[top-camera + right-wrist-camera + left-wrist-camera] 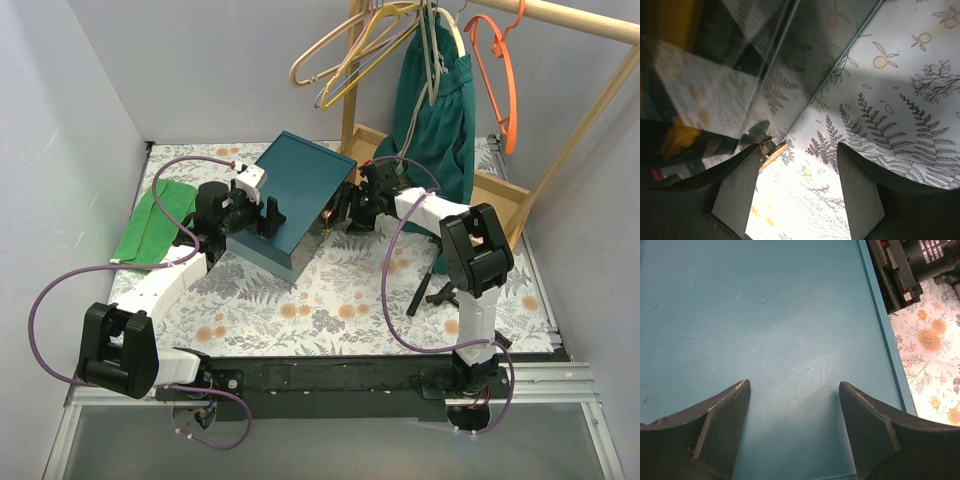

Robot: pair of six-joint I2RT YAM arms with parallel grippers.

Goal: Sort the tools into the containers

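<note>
Grippers flanked the large dark teal rectangular box [300, 188] in the top view. Left wrist: the left gripper [795, 390] held its fingers apart over the lid. Right wrist: the right gripper [797, 150] gaped, with a small gold clasp [772, 150] just beside 1 finger. The box looked rigid, slick and probably heavy, so the clasp seemed the best hold.

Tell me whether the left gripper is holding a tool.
No, the left gripper stands open over the teal box with nothing between its fingers.
</note>
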